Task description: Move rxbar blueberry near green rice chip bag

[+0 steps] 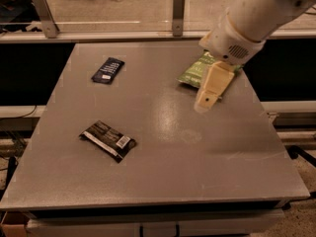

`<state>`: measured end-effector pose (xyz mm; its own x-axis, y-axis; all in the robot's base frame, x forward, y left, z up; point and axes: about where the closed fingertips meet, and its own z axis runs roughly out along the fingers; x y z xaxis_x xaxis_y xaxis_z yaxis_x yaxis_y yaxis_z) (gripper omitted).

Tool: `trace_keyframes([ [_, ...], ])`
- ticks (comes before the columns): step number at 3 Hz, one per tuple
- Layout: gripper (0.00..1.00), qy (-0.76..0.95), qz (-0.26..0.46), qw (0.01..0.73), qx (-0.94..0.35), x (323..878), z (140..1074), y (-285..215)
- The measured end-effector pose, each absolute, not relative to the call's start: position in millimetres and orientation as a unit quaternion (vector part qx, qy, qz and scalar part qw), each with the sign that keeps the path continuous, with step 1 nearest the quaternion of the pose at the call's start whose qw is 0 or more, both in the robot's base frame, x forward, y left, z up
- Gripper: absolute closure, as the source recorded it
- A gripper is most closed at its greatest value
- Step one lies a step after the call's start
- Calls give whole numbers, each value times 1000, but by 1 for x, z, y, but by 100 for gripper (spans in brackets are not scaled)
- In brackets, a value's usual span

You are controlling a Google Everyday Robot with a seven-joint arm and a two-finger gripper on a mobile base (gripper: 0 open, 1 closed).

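- The pincer (204, 102) hangs over the worktop (163, 177) at 1 o'clock, partly covering the green bag (190, 73); open or closed, cannot tell.
- The blue bar (107, 70) lies at 10 o'clock.

Gripper (202, 105) perhaps hovering just before green rice chip bag (190, 73), rxbar blueberry (107, 70) well apart

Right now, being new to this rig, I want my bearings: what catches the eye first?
The big white arm ends in a pincer that hangs over the far right of the table, partly covering the green rice chip bag. The rxbar blueberry lies far left, and a black-brown wrapper lies near left.
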<state>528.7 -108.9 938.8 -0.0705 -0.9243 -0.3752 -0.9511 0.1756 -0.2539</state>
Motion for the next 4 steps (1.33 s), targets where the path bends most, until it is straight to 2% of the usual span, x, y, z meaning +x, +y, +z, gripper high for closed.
trace_keyframes([
  [2, 0, 686, 101, 321, -645, 610, 944, 8],
  [4, 0, 683, 114, 331, -641, 618, 937, 23],
])
